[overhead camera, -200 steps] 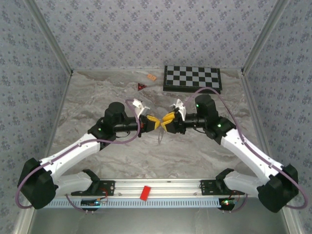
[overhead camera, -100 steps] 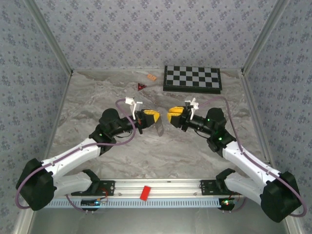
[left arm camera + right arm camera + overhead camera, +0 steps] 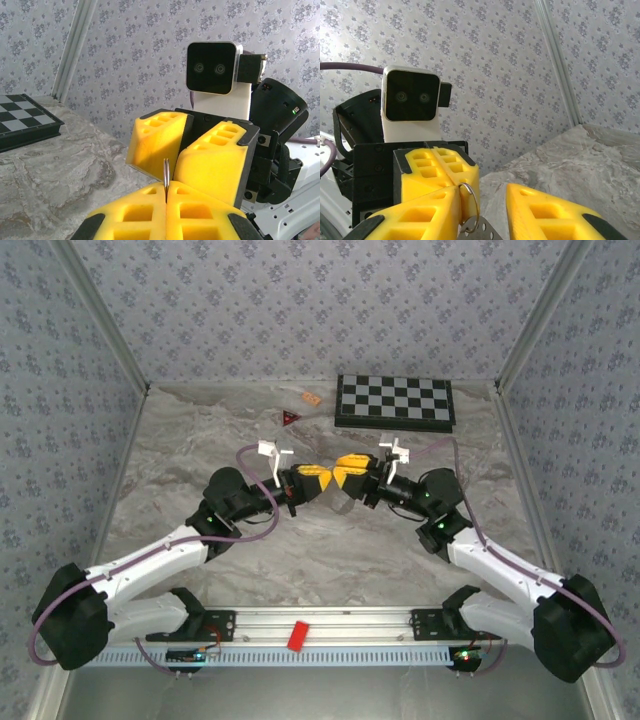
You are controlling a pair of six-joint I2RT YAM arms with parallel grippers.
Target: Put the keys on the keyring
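Note:
My left gripper [image 3: 166,192] is shut on the keyring [image 3: 166,181], a thin silvery ring that stands edge-on out of the yellow fingertips. In the right wrist view the keyring [image 3: 471,204] sits between my right gripper's [image 3: 487,195] fingers, against the left one, with a clear gap to the other. That gripper is open. A flat grey metal piece with small holes [image 3: 482,232] hangs on the ring; I cannot tell if it is one of the keys. From above, the left gripper [image 3: 315,478] and right gripper [image 3: 347,472] meet tip to tip over the table's middle.
A folded chessboard [image 3: 395,402] lies at the back right. A small red triangle [image 3: 290,417] and an orange chip [image 3: 311,398] lie near the back wall. A red block [image 3: 297,636] sits on the front rail. Patterned walls close in three sides.
Half a second ago the two grippers were apart; the right gripper has moved left to meet the left fingertips. Its jaws have narrowed a little. The left gripper stays shut on the ring.

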